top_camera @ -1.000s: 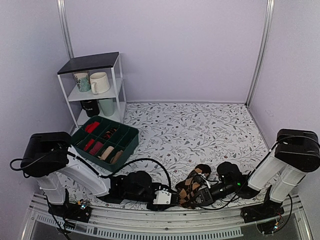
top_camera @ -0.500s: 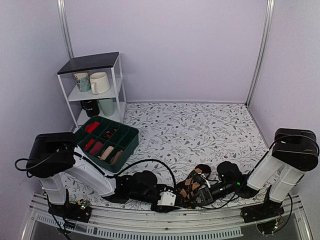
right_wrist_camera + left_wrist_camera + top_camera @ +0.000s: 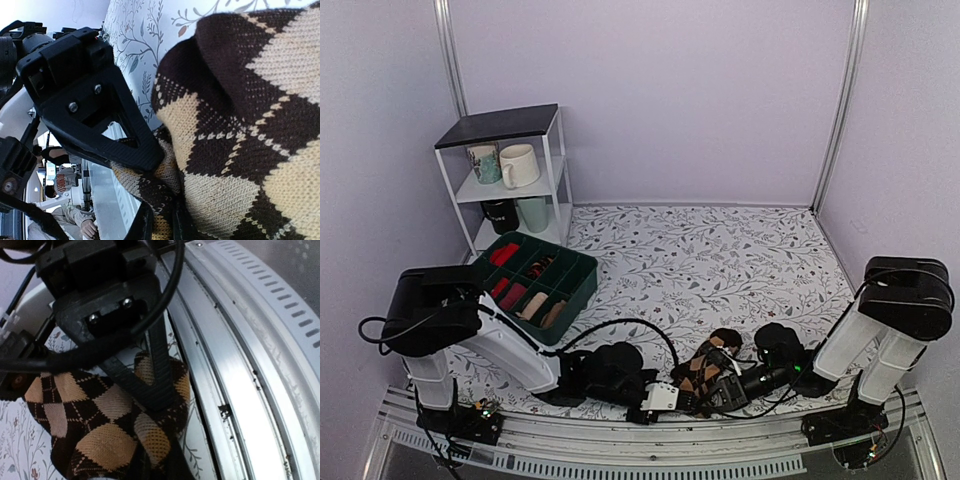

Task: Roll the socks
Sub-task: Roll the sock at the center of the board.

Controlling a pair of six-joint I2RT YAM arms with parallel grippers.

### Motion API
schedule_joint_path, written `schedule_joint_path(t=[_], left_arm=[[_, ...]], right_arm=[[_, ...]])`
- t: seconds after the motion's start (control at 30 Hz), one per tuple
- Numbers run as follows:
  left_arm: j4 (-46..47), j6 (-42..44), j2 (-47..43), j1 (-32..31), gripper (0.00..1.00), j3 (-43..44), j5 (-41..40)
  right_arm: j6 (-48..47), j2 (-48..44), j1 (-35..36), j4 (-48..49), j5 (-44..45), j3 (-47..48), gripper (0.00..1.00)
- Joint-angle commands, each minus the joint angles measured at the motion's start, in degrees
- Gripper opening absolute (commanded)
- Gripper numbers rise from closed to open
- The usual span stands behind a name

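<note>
The socks, dark brown with tan argyle diamonds, lie bunched on the floral table near its front edge, between my two grippers. My left gripper reaches in from the left, shut on the socks' near fold. In the left wrist view a black finger presses onto the socks, with knit bulging around my left gripper. My right gripper comes in from the right. In the right wrist view the socks fill the right half of the frame, and my right gripper is shut on a fold of them.
A green divided bin with rolled socks sits at the left. Behind it stands a white shelf holding mugs. A metal rail runs along the table's near edge, right beside the socks.
My left arm has slid right toward the socks and its gripper has shut on their near fold. The right gripper has kept its hold and place.
</note>
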Motion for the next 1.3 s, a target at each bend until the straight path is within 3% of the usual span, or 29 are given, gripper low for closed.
schedule_joint_path(t=[0.0,0.07,0.2,0.43,0.6,0.73,1.0,1.27], left_arm=[[-3.6,-1.13,0.85,-0.01,0.0,1.51,1.78],[-4.61,-2.03,0.55,0.1,0.0,1.64,2.42],[-8.05,-8.74,-0.34,1.18,0.0,1.36,3.69],[-15.18,-21.83,-0.9,4.66,0.0,-0.15,8.6],[-19.76,-25.9,1.22,6.78,0.0,0.88,12.8],[-22.54,-26.99,4.34,7.84,0.0,2.48,15.15],[-24.41,-27.47,6.68,8.71,0.0,3.02,17.25],[-24.61,-27.77,8.07,9.01,0.0,2.73,18.12]], right_arm=[[0.68,2.57,-0.08,-4.25,0.28,-1.25,0.01],[0.43,2.05,-0.05,-4.23,0.62,-1.17,0.04],[-1.14,-3.49,-0.02,-6.06,3.77,-1.58,0.19],[-16.47,-25.41,0.06,-25.41,21.31,-0.22,0.35],[-30.3,-36.26,1.54,-19.85,30.76,-6.31,0.45],[-38.25,-35.47,5.6,-18.29,36.17,-7.11,0.46],[-49.85,-25.96,22.27,-13.74,48.25,-3.62,0.47],[-50.52,-18.46,26.92,-13.79,55.82,-1.18,0.47]])
